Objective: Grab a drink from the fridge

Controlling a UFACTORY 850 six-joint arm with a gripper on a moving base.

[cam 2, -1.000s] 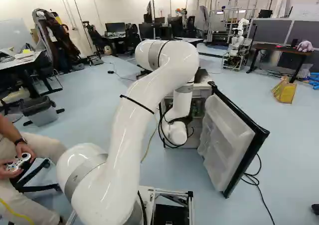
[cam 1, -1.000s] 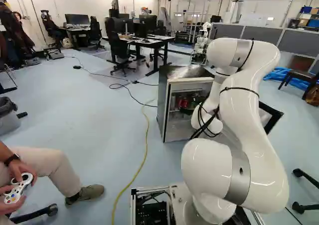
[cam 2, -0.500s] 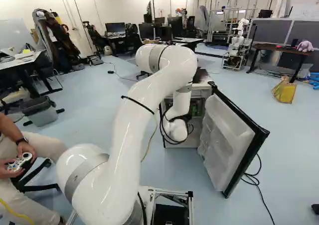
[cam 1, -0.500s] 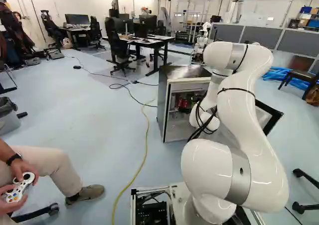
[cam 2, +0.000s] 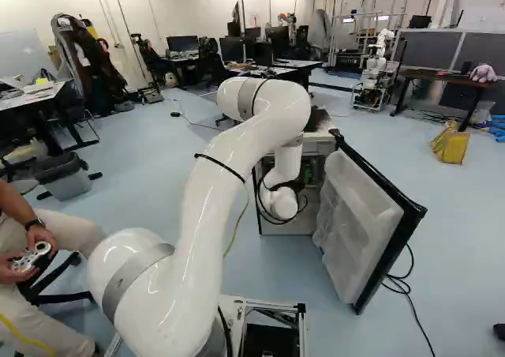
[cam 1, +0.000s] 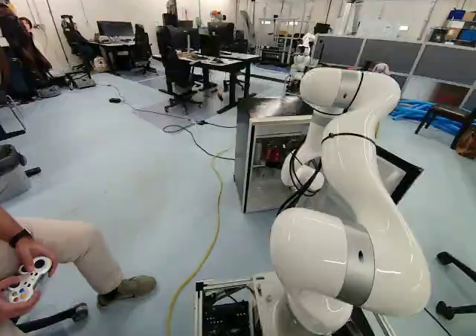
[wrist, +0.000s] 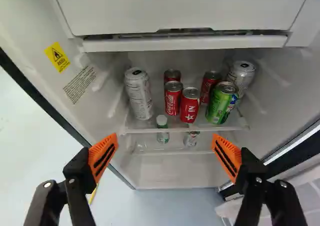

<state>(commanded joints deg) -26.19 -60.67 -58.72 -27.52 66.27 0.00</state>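
widely spread, the claw (wrist: 165, 140) faces smooth cylindrical metal cans (wrist: 172, 100).

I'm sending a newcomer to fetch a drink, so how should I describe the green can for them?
Find the low fridge standing open, its door swung wide. On its upper shelf, look at the front, between a red can and a silver can set farther back. Its bright green side sets it apart from those neighbours.
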